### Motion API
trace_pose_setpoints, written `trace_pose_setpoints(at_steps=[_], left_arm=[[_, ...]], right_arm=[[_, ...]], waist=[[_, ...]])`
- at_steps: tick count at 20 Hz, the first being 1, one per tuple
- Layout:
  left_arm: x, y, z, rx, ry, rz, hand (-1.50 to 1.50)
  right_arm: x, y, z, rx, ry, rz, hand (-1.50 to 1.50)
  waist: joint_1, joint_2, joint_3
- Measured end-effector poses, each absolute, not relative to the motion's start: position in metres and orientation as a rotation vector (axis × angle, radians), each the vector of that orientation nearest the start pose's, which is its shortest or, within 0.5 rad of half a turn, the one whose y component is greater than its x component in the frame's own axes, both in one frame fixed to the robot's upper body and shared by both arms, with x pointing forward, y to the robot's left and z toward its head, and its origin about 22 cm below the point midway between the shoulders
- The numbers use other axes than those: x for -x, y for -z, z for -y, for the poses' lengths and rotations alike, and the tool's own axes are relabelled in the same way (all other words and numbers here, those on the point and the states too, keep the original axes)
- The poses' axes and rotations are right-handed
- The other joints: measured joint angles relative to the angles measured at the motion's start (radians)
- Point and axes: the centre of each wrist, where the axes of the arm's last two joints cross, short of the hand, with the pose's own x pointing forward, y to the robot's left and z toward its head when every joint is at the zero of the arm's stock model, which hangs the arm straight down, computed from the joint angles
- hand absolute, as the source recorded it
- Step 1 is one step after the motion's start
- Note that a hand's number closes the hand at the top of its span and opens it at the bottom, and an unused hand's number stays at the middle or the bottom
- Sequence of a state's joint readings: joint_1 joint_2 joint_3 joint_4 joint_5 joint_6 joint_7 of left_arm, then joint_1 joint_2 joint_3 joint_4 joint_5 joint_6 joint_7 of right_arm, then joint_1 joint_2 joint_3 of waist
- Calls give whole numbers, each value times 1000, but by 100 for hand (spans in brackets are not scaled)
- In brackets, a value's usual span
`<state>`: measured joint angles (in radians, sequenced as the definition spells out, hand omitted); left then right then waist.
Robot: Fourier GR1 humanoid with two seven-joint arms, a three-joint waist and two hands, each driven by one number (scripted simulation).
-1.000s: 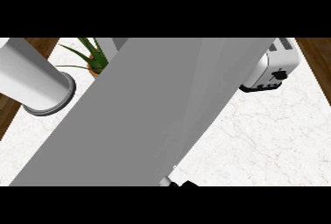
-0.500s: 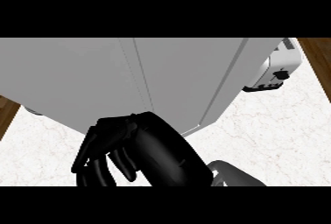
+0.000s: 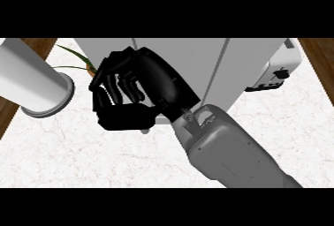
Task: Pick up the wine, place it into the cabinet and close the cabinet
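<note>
No wine bottle shows anywhere in the head view. The grey cabinet point(image 3: 261, 57) fills the upper middle, with a vertical seam between its doors. My right hand point(image 3: 140, 88) is raised in front of the left door point(image 3: 189, 57), its fingers curled and the thumb tucked below, with nothing visible inside them. Its grey forearm point(image 3: 228, 150) comes in from the lower right. At the left, a thick grey cylinder point(image 3: 32, 79) stands on the counter; my left hand is out of view.
A white toaster point(image 3: 280, 70) stands at the upper right beside the cabinet. Green plant leaves point(image 3: 78, 57) poke out left of the cabinet. The white marble counter point(image 3: 85, 159) spreads below, with wooden floor past its side edges.
A second ago an open door swept across the view; it has since swung flat with the cabinet front. My right hand has risen from the lower edge up to the left door.
</note>
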<state>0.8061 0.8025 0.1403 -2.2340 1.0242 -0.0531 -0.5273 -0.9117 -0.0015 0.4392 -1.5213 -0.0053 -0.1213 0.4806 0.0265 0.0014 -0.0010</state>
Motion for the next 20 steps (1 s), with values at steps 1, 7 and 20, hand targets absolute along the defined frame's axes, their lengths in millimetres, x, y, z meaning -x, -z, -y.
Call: trace_pose_setpoints(at_steps=[1, 7, 20], left_arm=[[-85, -119, -351, 225, -184, 1906, -150], [-97, -115, -333, 250, -178, 1881, -150], [-122, -103, -305, 261, -200, 1870, -150]], right_arm=[[-304, -215, 22, -242, -744, 1820, 150], [-329, -210, 25, -292, -775, 1826, 150], [-350, -202, 30, -340, -876, 1884, 150]], waist=[[-4, 0, 0], [-10, -10, -6], [-6, -24, -20]])
